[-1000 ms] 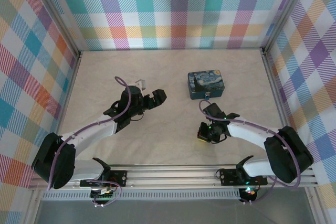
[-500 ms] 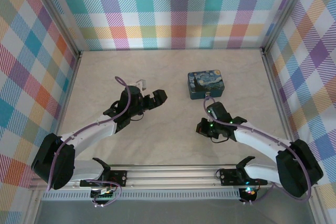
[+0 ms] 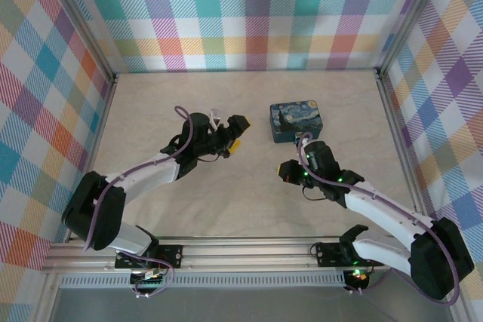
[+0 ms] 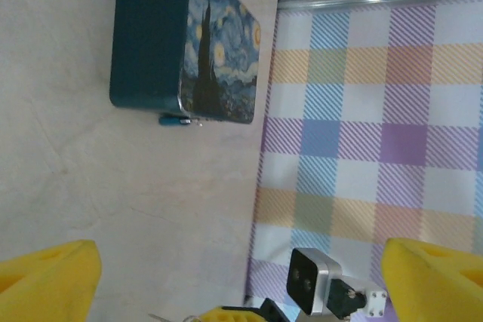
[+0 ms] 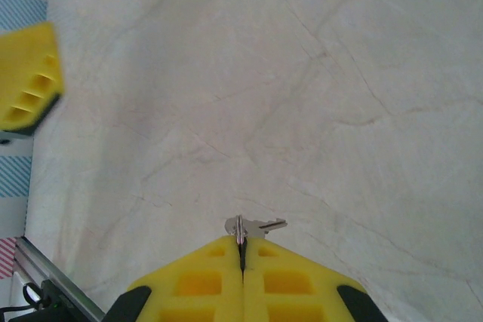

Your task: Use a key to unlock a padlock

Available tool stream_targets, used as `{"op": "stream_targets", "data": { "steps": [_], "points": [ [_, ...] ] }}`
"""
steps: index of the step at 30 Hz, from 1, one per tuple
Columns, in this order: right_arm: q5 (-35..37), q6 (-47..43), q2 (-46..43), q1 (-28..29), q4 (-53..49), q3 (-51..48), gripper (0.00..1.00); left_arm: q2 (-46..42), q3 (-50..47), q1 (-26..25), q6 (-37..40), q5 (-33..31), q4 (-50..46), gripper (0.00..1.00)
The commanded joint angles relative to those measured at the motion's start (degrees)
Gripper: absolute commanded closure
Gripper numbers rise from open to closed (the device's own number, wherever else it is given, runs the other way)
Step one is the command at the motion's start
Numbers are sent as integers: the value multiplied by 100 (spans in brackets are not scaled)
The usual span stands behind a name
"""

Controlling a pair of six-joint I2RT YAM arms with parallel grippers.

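**A:** Right gripper, what's it got?

**B:** Yellow foam pads are closed tight on the key. They pinch the bow, and the blade sticks out sideways, free, above the marble-look table.

**A:** How will the key handle?

**B:** My guess is light, stiff, thin and slick. The foam gives, so the key may twist in the pinch when pushed into a keyway. The bow is the right place to hold it, since the blade has to stay clear.

**A:** Left gripper?

**B:** The jaws are spread wide with nothing in them. It sits above the table, facing the box.

**A:** Where's the padlock?

**B:** Beyond both grippers, touching the near side of the Starry Night print box. It's tiny and blue-grey. I can't tell whether the shackle runs through a hasp.

**A:** Where should we hold it?

**B:** Across the flat faces of the body, leaving the keyway end exposed. It's small hard metal and will probably skid or swing if poked. I'd have the left gripper steady it before the key goes in.
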Motion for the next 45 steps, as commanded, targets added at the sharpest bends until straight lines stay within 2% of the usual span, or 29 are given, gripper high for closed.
{"op": "stream_targets", "data": {
  "steps": [1,6,14,20,27,39,45],
  "points": [
    [54,-495,67,49,646,336,100,326,-28,-58,-1616,522,950,6],
    [-86,-764,441,61,1314,709,100,761,-198,-181,-2727,598,2132,10],
    [-253,-996,1135,197,1667,1287,100,1196,-252,-476,-3389,457,2913,12],
    [-310,-935,1401,313,1822,1321,100,1406,-332,-568,-3705,271,3384,18],
    [-210,-936,1325,357,1724,1189,100,1393,-390,-574,-3728,156,3396,31],
    [-43,-988,1147,360,1567,1112,100,1427,-456,-576,-3754,108,3427,72],
    [-2,-974,1090,360,1576,1089,100,1437,-468,-574,-3745,99,3405,81]
  ]
}}
